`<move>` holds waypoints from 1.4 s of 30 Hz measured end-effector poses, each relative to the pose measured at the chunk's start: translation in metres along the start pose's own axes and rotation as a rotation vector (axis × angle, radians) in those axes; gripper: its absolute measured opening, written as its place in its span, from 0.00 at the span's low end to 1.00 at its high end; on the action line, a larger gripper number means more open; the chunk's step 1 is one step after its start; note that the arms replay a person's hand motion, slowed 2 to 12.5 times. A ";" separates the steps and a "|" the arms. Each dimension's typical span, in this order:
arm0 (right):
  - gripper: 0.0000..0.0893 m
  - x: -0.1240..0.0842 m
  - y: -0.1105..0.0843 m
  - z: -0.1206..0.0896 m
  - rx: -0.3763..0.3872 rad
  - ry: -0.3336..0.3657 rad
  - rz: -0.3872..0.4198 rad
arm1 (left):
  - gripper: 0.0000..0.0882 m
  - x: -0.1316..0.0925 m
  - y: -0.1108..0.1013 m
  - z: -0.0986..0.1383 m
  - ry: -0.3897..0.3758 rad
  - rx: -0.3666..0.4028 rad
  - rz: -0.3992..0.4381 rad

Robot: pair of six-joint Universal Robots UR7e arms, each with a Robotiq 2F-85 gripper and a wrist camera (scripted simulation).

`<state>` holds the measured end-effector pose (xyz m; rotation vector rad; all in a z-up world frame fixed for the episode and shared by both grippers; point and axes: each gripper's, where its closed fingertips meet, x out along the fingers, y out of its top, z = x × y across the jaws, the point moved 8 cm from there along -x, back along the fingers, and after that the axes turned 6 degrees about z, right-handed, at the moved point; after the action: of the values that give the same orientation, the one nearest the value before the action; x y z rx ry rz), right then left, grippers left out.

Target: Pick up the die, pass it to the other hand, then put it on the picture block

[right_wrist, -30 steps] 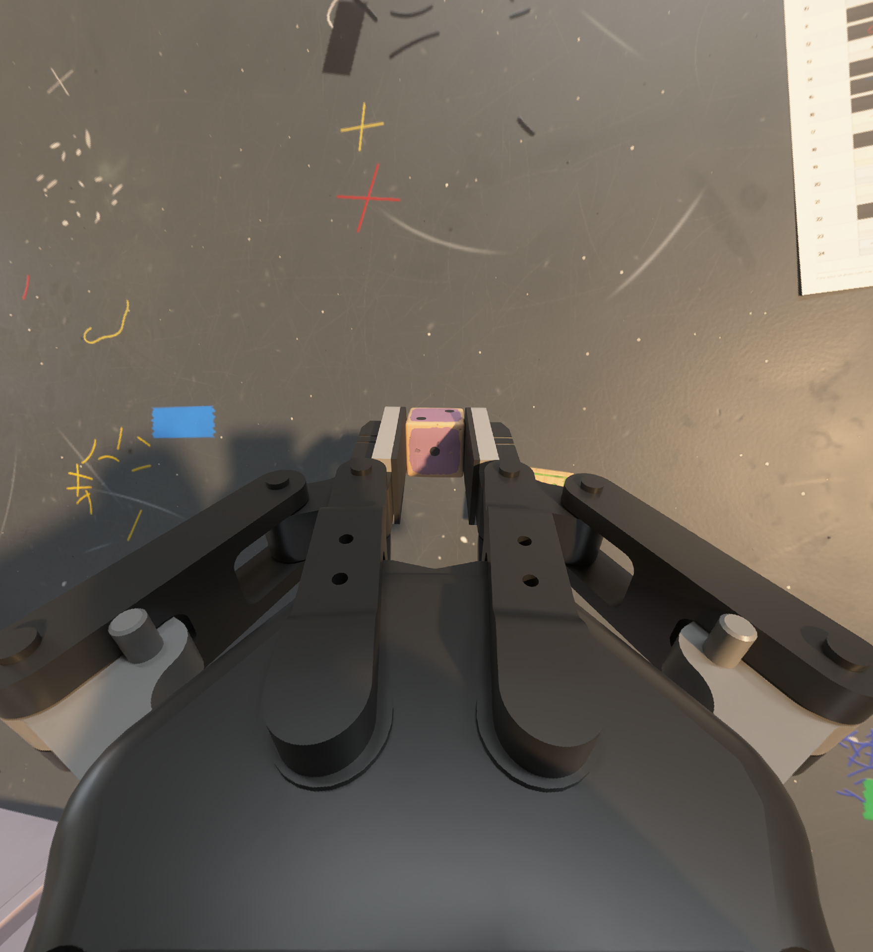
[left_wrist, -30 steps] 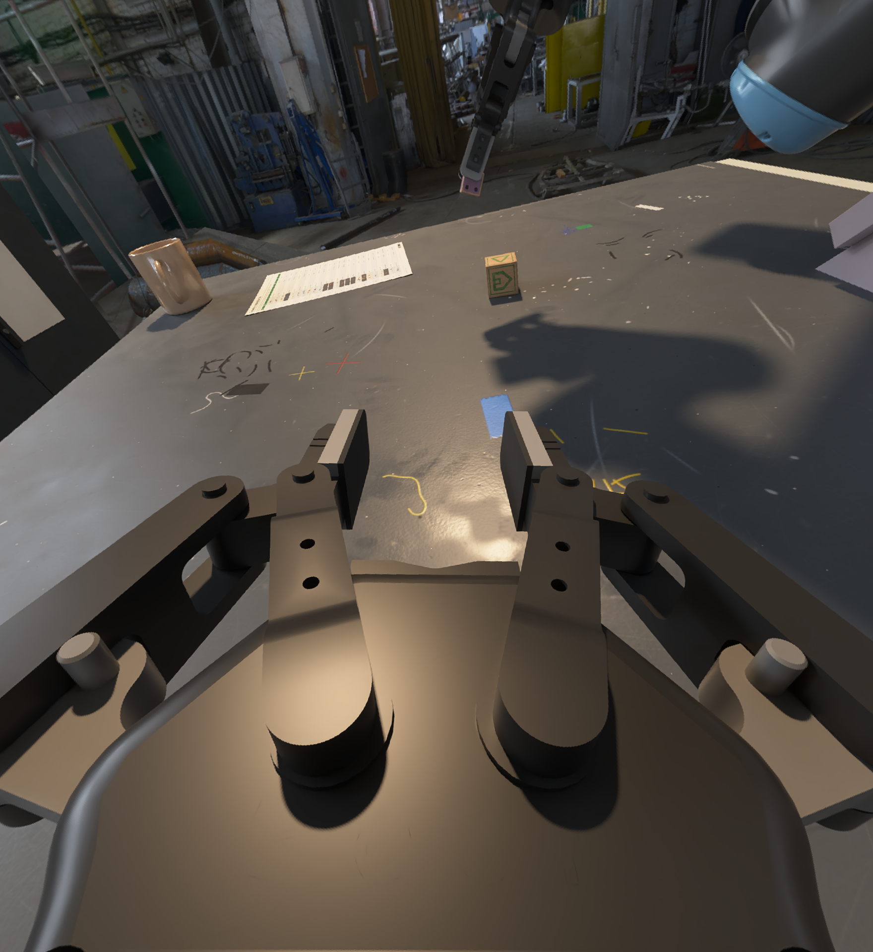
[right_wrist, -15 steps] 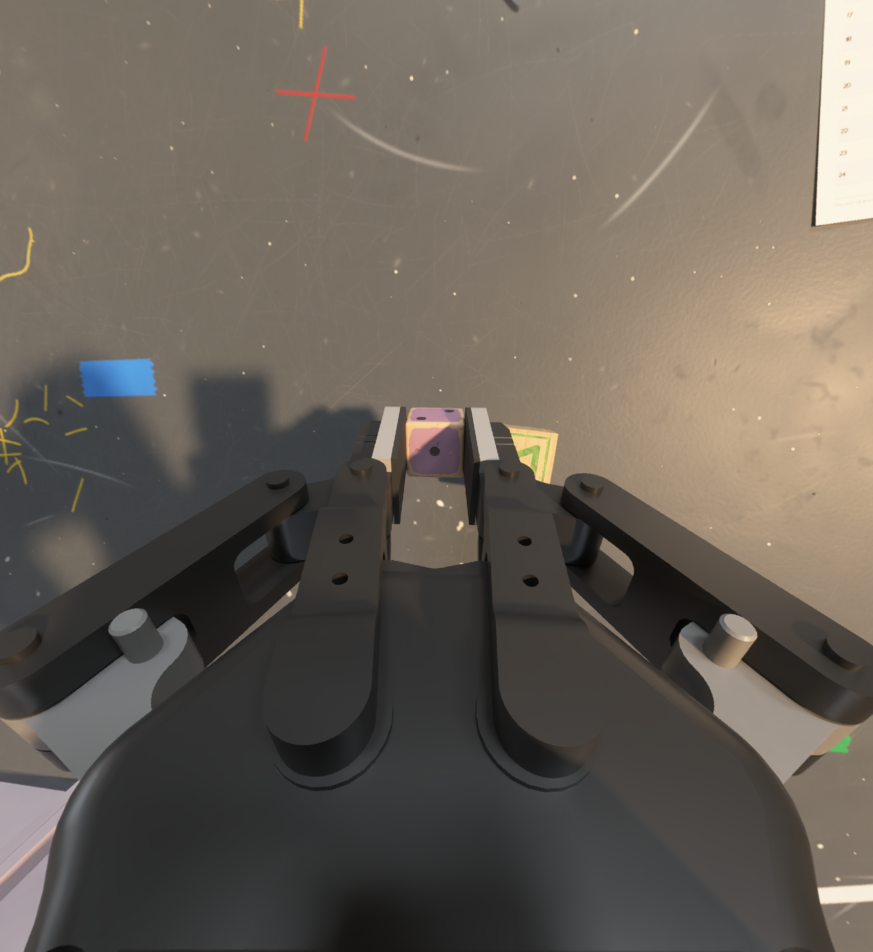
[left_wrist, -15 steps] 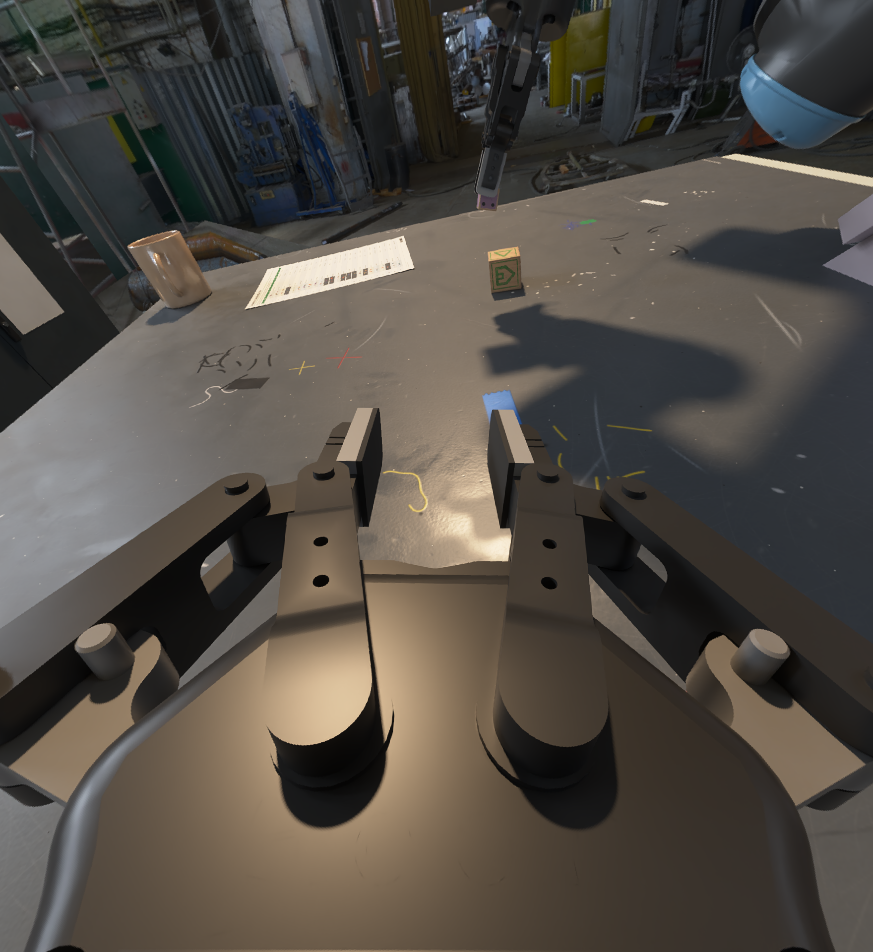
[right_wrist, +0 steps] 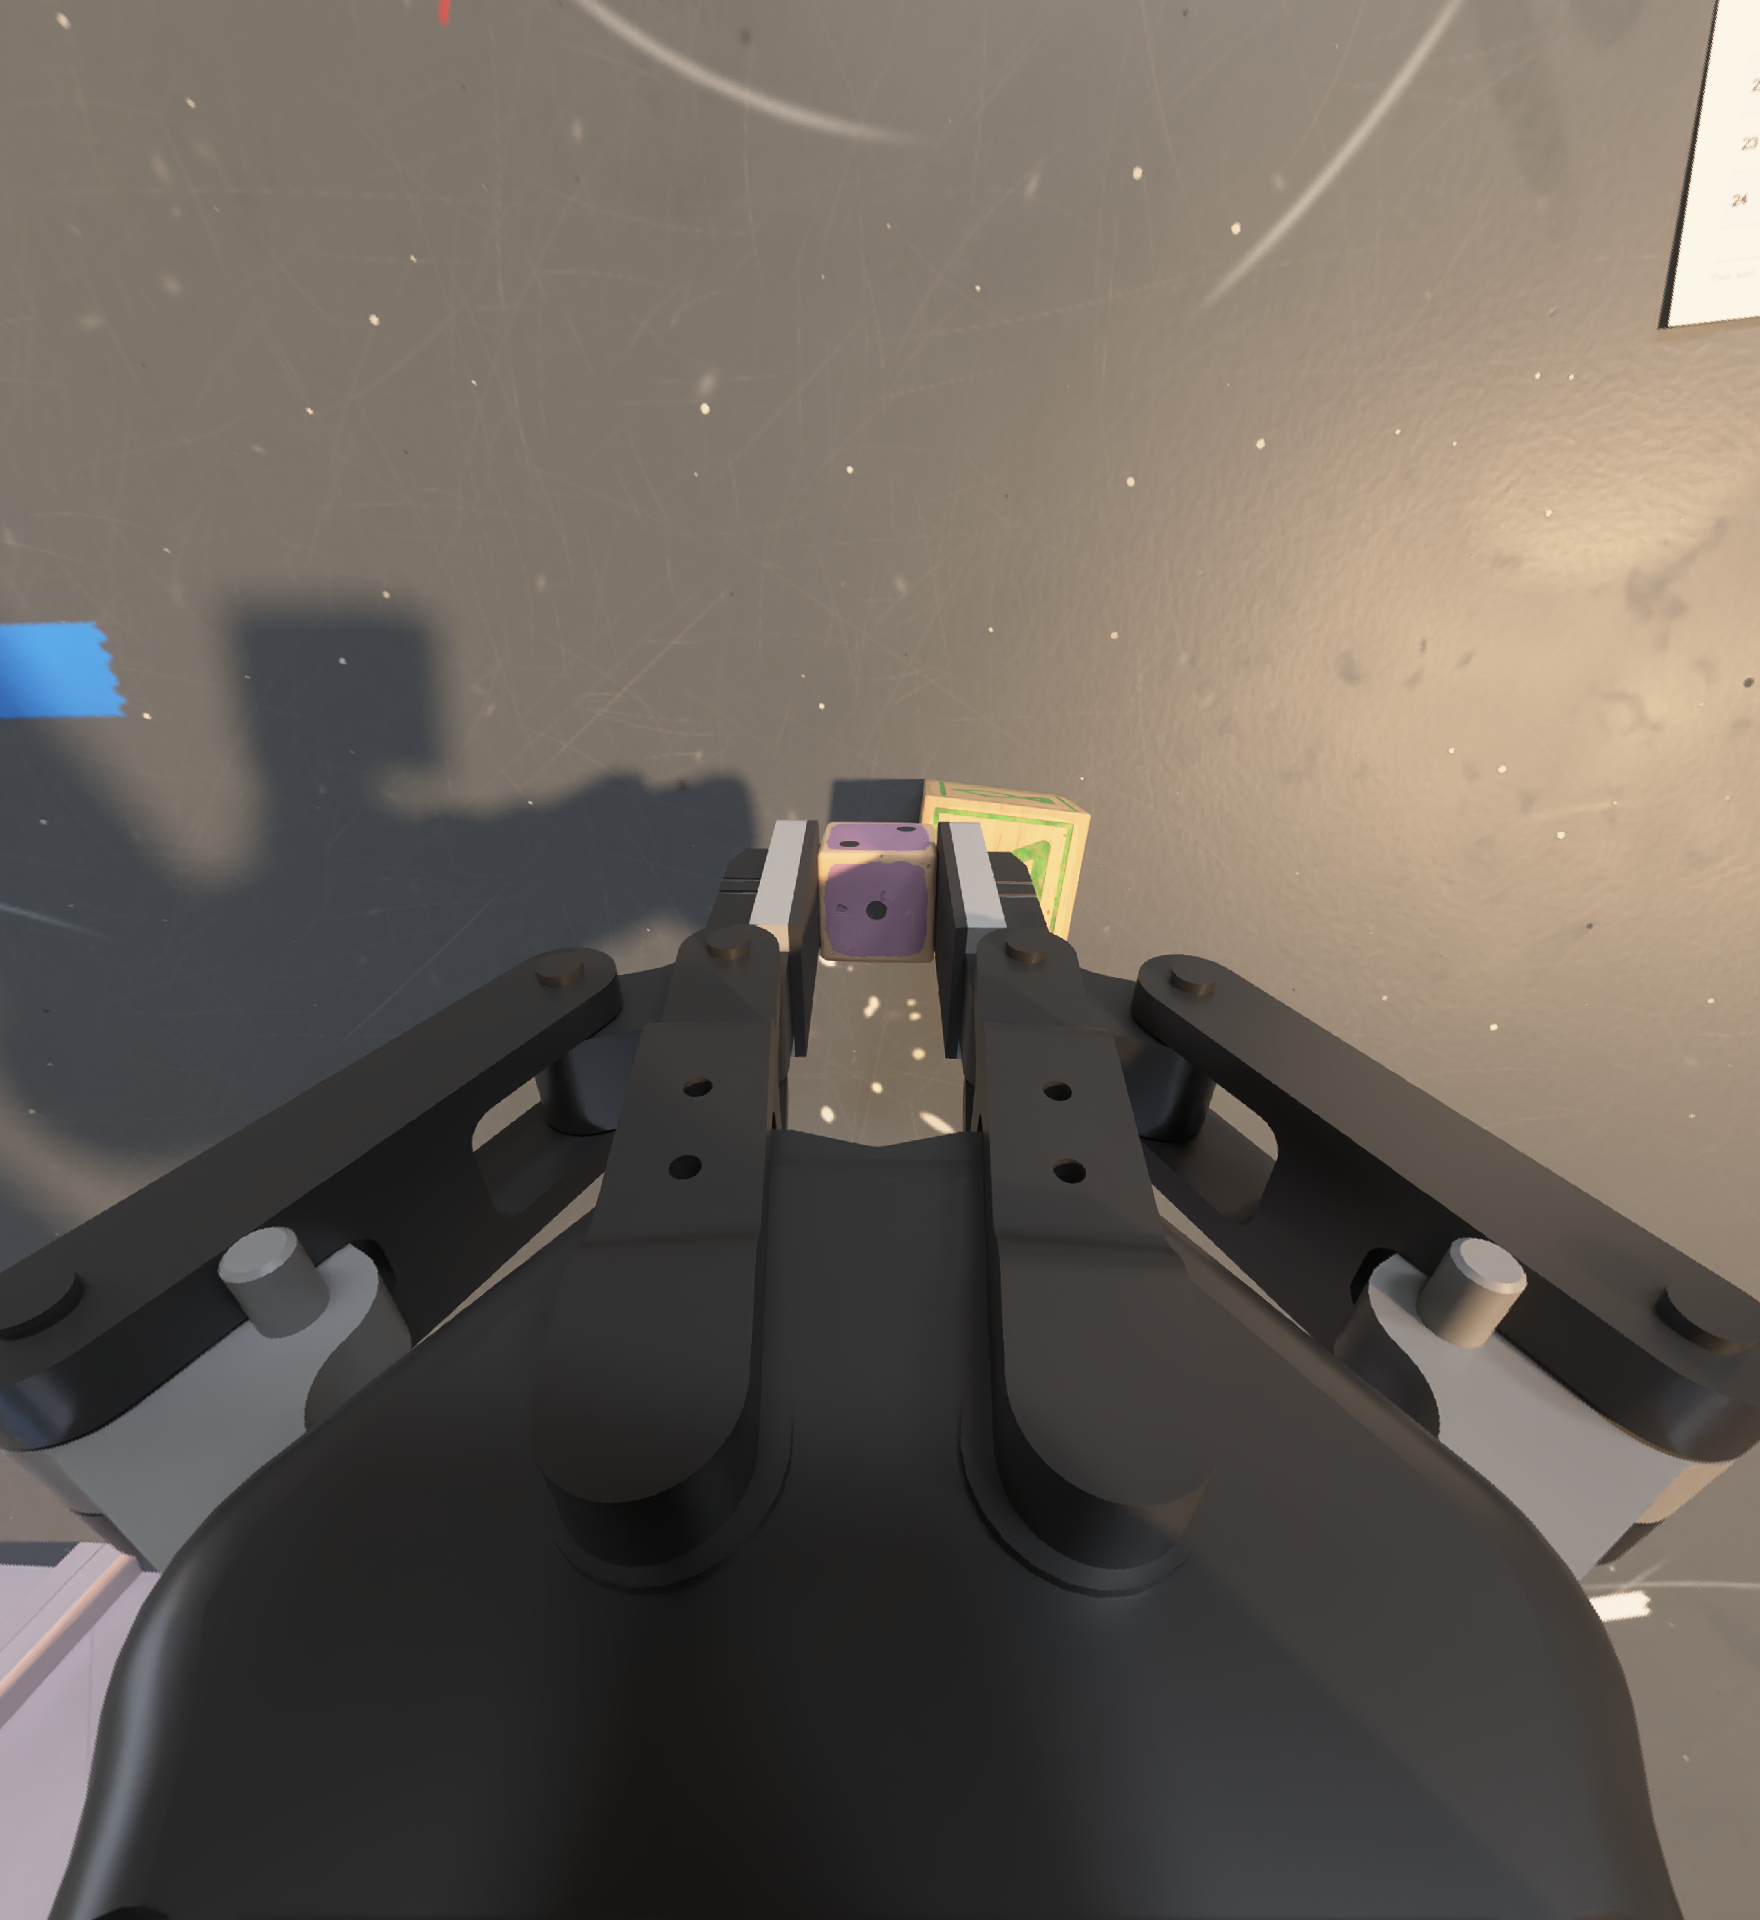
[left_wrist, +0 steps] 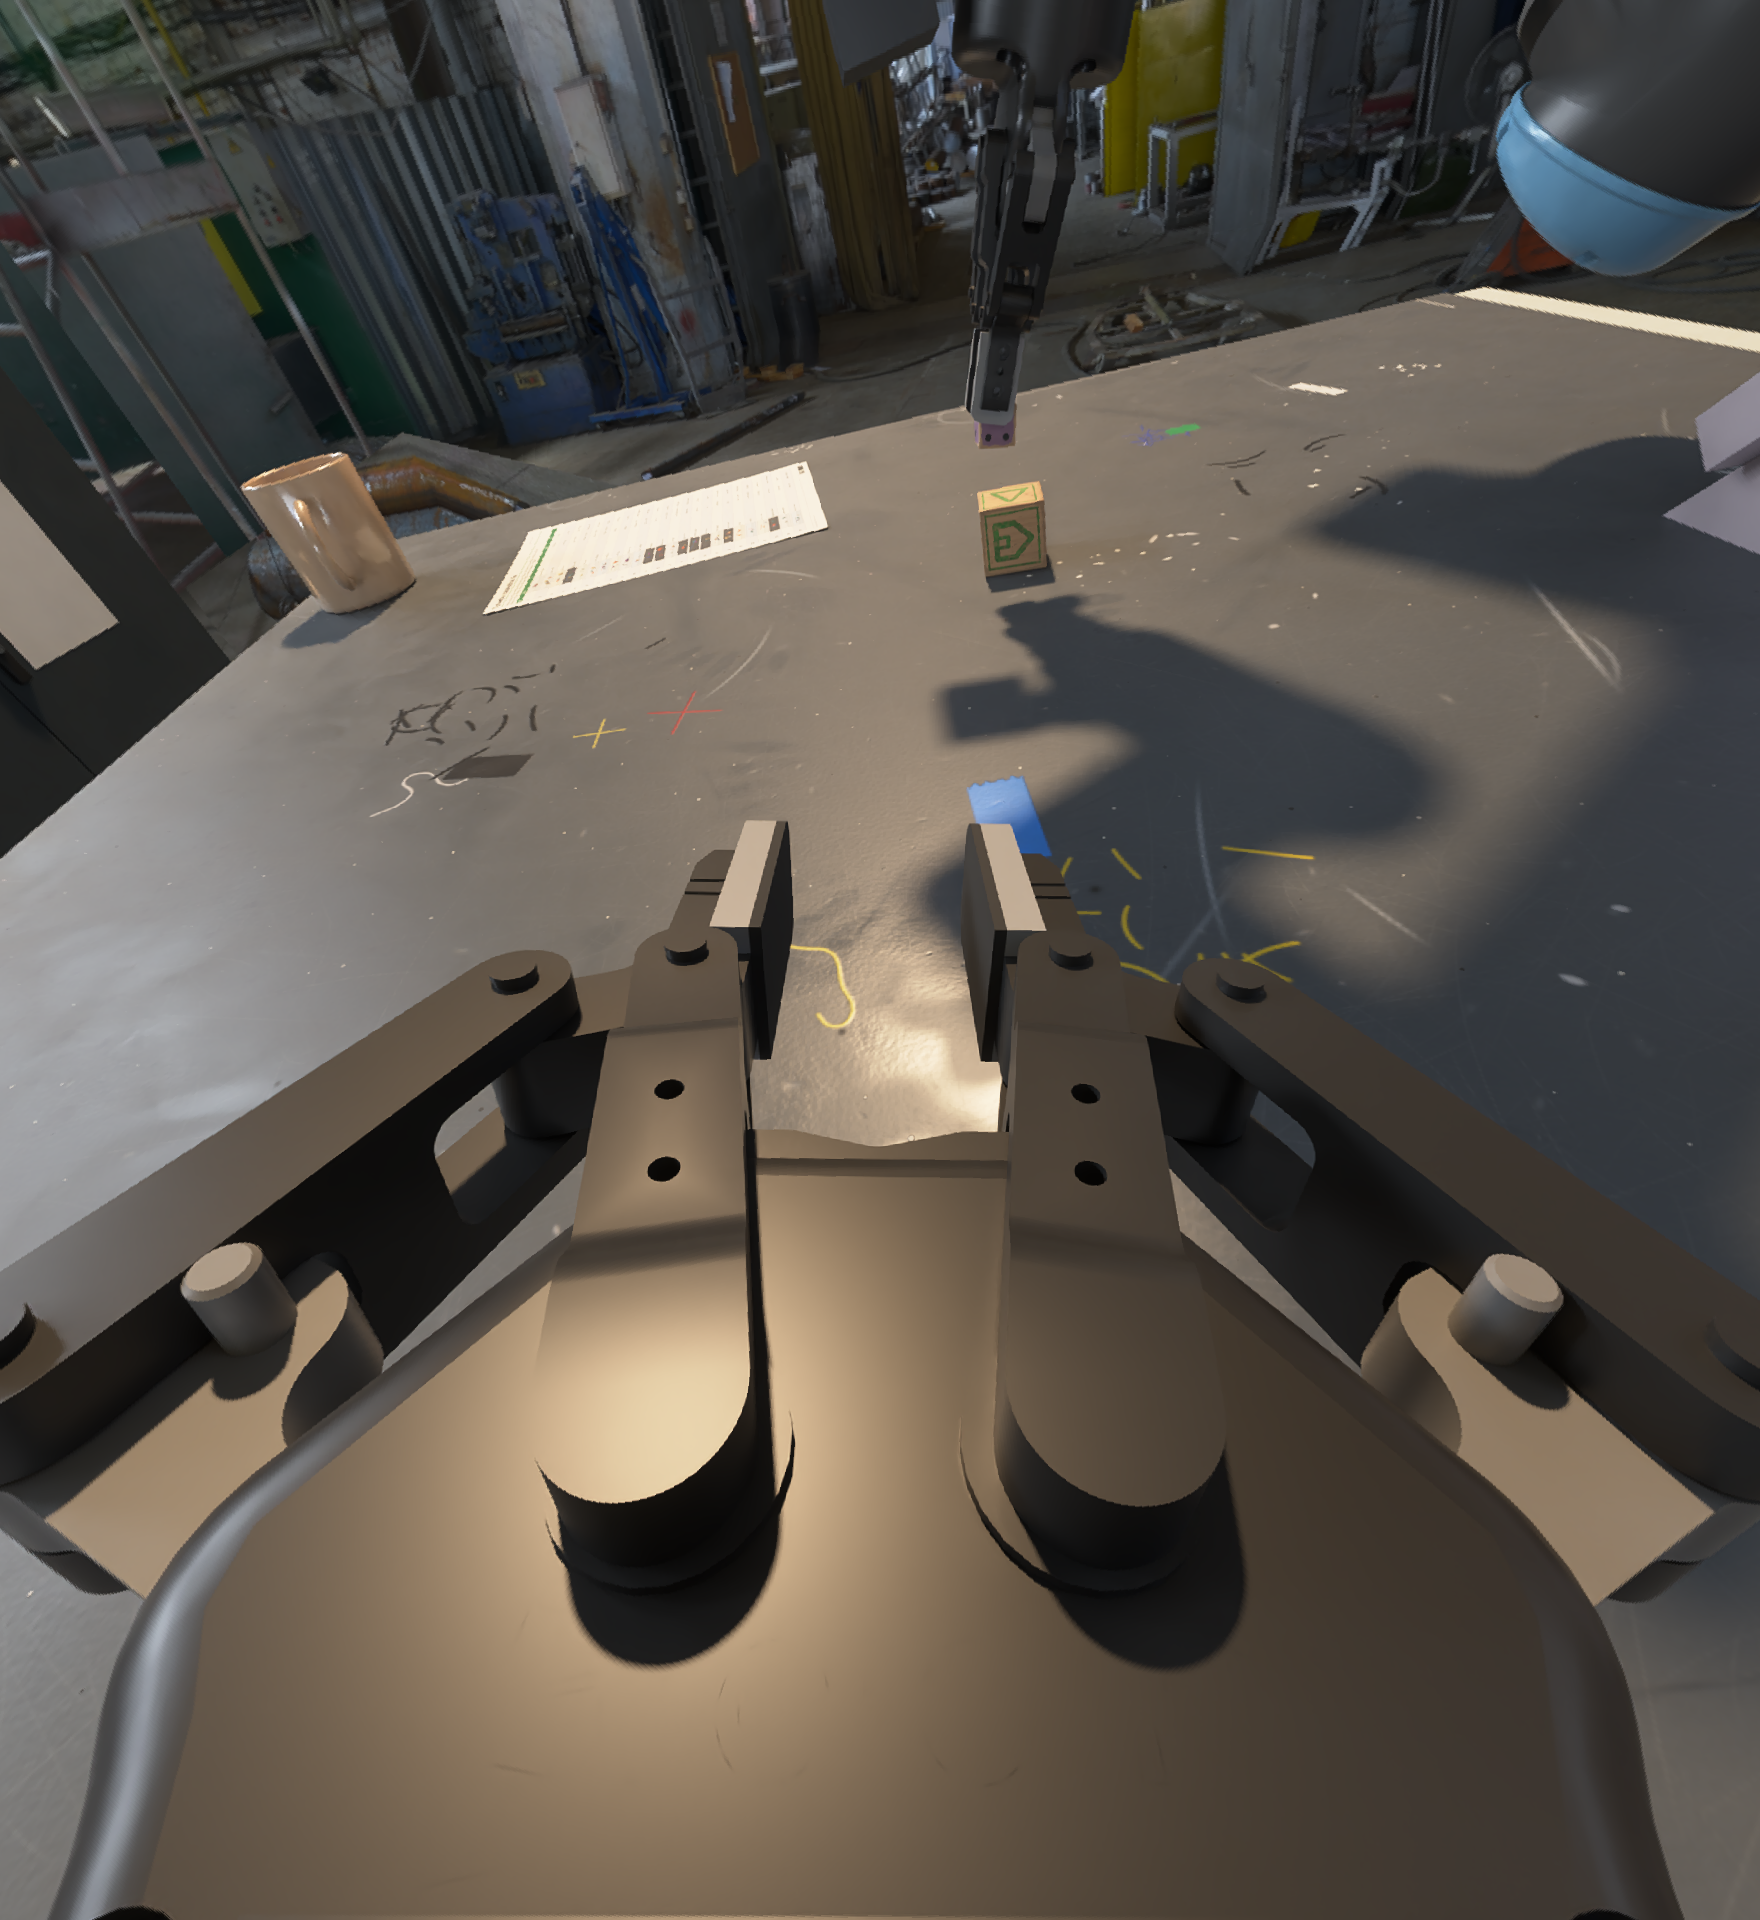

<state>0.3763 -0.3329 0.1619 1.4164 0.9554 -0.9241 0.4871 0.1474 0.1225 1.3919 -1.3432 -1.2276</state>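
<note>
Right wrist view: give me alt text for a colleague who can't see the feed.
The right gripper points down at a dark, scuffed table and is shut on a purple die. The wooden picture block with green markings stands just beyond and right of the die. Blue tape lies far left, a paper sheet top right.

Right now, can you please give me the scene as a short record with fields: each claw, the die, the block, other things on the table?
right claw: shut on the die, held above the table
die: purple, clamped between both fingers
left claw: open, empty, low over the table
picture block: wooden with green prints, standing on the table, just below the die
mug: tan, near the table's far left edge
paper sheet: white, flat, beside the mug
table: dark grey, scratched
</note>
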 end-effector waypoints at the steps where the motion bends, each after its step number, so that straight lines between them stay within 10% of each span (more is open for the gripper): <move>1: 0.22 0.001 0.000 0.000 -0.003 -0.007 -0.009 | 0.34 0.000 0.000 0.000 -0.001 0.001 -0.001; 42: 0.26 0.040 -0.003 0.001 -0.086 -0.267 -0.306 | 0.32 0.004 -0.003 0.007 -0.026 0.045 -0.048</move>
<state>0.3881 -0.3324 0.1231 1.0583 1.0100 -1.2493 0.4806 0.1438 0.1178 1.4516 -1.3698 -1.2585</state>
